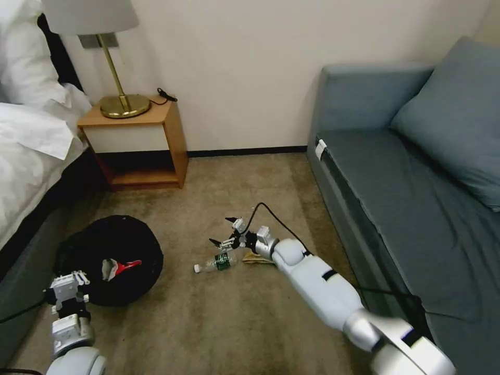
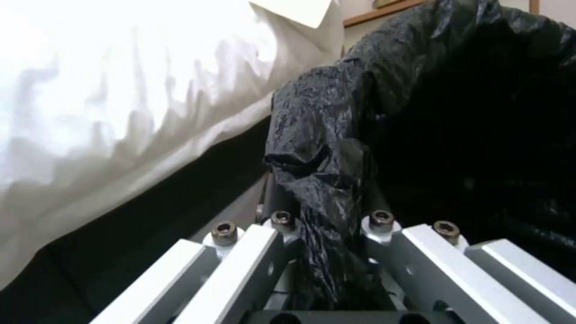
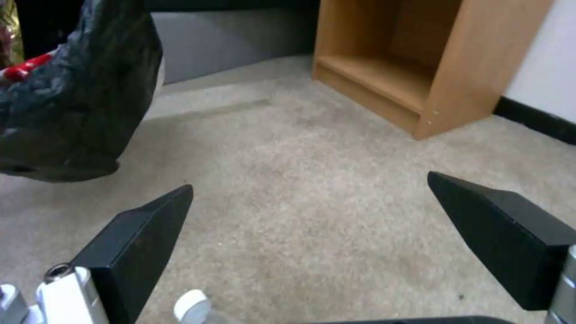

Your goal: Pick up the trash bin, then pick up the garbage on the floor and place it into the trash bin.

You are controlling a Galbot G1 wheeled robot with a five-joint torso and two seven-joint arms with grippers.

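Note:
The trash bin (image 1: pixel 99 245), lined with a glossy black bag, is held up off the carpet at the left beside the bed, tilted with its opening up. A red-and-white wrapper (image 1: pixel 124 266) lies inside it. My left gripper (image 1: pixel 77 280) is shut on the bin's near rim; the left wrist view shows the bag (image 2: pixel 324 180) pinched between its fingers. My right gripper (image 1: pixel 227 233) hangs open just above the clear bottle with a green label (image 1: pixel 216 262). The bottle's white cap (image 3: pixel 192 308) shows between the open fingers (image 3: pixel 150 234). A brown paper scrap (image 1: pixel 256 259) lies under the right wrist.
A wooden nightstand (image 1: pixel 143 143) with a brass lamp (image 1: pixel 122 101) stands against the back wall. The bed (image 1: pixel 26 156) runs along the left and a blue-grey sofa (image 1: pixel 396 172) along the right. Bare carpet (image 1: pixel 208 323) lies between them.

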